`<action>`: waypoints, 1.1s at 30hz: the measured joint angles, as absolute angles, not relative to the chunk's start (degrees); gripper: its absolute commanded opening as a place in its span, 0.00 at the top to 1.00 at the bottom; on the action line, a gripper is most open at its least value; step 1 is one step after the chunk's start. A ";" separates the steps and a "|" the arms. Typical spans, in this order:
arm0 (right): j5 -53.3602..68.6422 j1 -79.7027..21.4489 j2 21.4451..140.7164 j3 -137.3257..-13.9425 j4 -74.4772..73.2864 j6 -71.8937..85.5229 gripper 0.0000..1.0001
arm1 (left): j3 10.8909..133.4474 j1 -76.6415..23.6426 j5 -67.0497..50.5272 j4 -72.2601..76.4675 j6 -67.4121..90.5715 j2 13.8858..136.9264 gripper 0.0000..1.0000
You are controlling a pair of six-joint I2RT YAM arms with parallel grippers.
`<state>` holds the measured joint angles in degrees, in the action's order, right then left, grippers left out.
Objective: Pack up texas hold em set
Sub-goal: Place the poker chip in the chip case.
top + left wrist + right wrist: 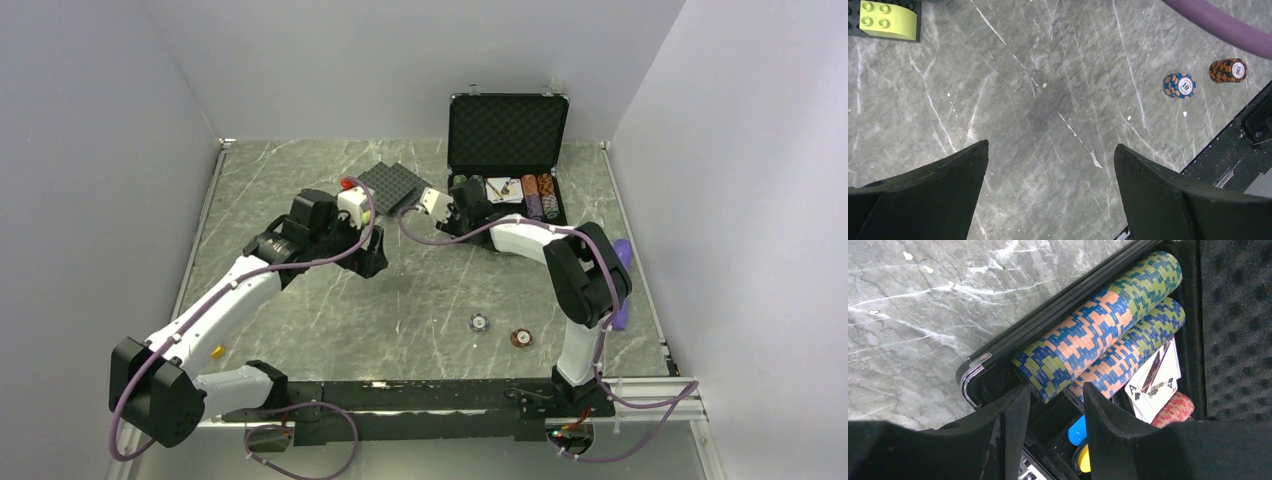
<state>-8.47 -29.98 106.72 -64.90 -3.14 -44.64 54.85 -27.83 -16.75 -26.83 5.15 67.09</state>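
A grey stone-look table (420, 290) with pale veins is carrying everything. A black, silver-edged briefcase (508, 130) is standing open at its far right, the lid upright and showing dimpled egg-crate foam. The left tool (1051, 147) is hanging over a bare patch of table with its smooth black jaws spread wide and nothing between them. The right tool (1053, 390) is sitting at the briefcase's near left corner by the rounded metal rim. Its jaws are standing half apart and flanking the near end of the chip rows, and I cannot tell whether they are pressing on any chip. Two dark grey studded flat plates (395, 185) are lying just left of the briefcase. Inside it, two long ribbed rows of green, blue and orange poker chips (1098, 325) are lying side by side against the left wall. A glossy ace-of-spades playing card (1153, 380) and a short stack of red chips (1173, 410) are resting beside them. Well apart from the briefcase, near the front edge of the table, a blue-and-orange chip stack (1179, 85) and a brown-and-orange chip stack (1228, 70) are standing close together. A small smooth blue disc (1077, 430) and a yellow disc (1083, 460) are showing in the gap between the right jaws.
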 measured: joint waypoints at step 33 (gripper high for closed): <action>-4.19 -27.88 76.14 -49.23 5.87 -26.11 0.06 | 49.87 -29.67 -7.31 -22.63 2.13 59.27 0.03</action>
